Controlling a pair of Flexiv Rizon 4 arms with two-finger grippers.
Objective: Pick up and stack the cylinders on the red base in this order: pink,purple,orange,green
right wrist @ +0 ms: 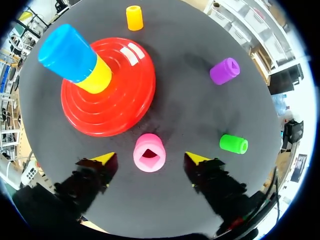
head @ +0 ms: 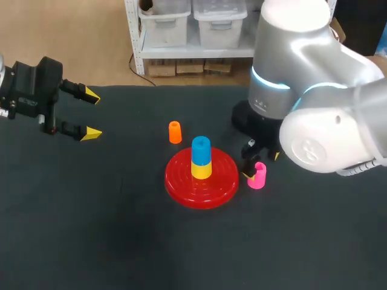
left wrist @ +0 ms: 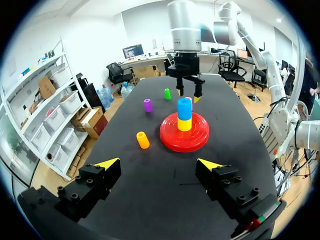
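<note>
Pink cylinder (right wrist: 149,153) stands on the worktop (head: 91,229) between the spread fingers of the right claw (right wrist: 150,159), untouched, just beside the red base (head: 225,181). The base carries a yellow cylinder (head: 201,170) topped by a blue cylinder (head: 201,150). The left claw (head: 92,115) hangs spread, well apart.

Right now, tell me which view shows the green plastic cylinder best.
The right wrist view: the green plastic cylinder sits close and unblocked, beside the right hand. The left wrist view shows it small and far, beyond the round red base. The head view does not show it.
</note>
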